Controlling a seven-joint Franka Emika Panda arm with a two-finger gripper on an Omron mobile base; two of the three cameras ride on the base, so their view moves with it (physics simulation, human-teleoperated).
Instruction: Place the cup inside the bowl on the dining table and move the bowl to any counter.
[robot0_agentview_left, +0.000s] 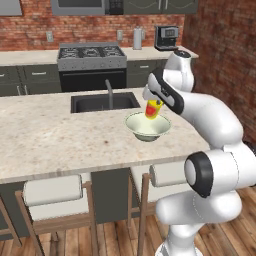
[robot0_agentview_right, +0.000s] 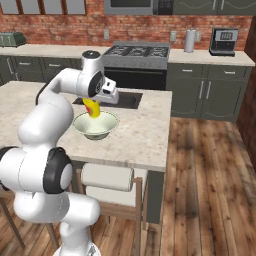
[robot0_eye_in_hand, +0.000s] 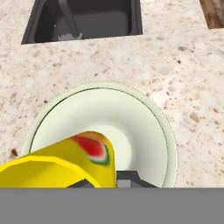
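The small yellow cup (robot0_agentview_left: 151, 109) with a red patch hangs tilted just above the wide pale bowl (robot0_agentview_left: 137, 128), and my gripper (robot0_agentview_left: 153, 103) is shut on it. From the right base view the cup (robot0_agentview_right: 92, 109) dips into the mouth of the bowl (robot0_agentview_right: 102, 127) below the gripper (robot0_agentview_right: 95, 103). In the hand view the cup (robot0_eye_in_hand: 65, 162) lies across the lower left, over the bowl (robot0_eye_in_hand: 135, 118); one dark fingertip (robot0_eye_in_hand: 127, 177) shows beside it. The bowl stands on the dining table (robot0_agentview_left: 50, 135) near the black sink (robot0_agentview_left: 102, 102).
Cushioned stools (robot0_agentview_left: 52, 192) stand under the table's near edge. Behind it runs the counter (robot0_agentview_right: 210, 57) with a stove (robot0_agentview_left: 91, 55), a paper towel roll, a coffee machine (robot0_agentview_left: 166, 37) and a toaster (robot0_agentview_right: 11, 39). Wooden floor (robot0_agentview_right: 210, 165) lies to the right.
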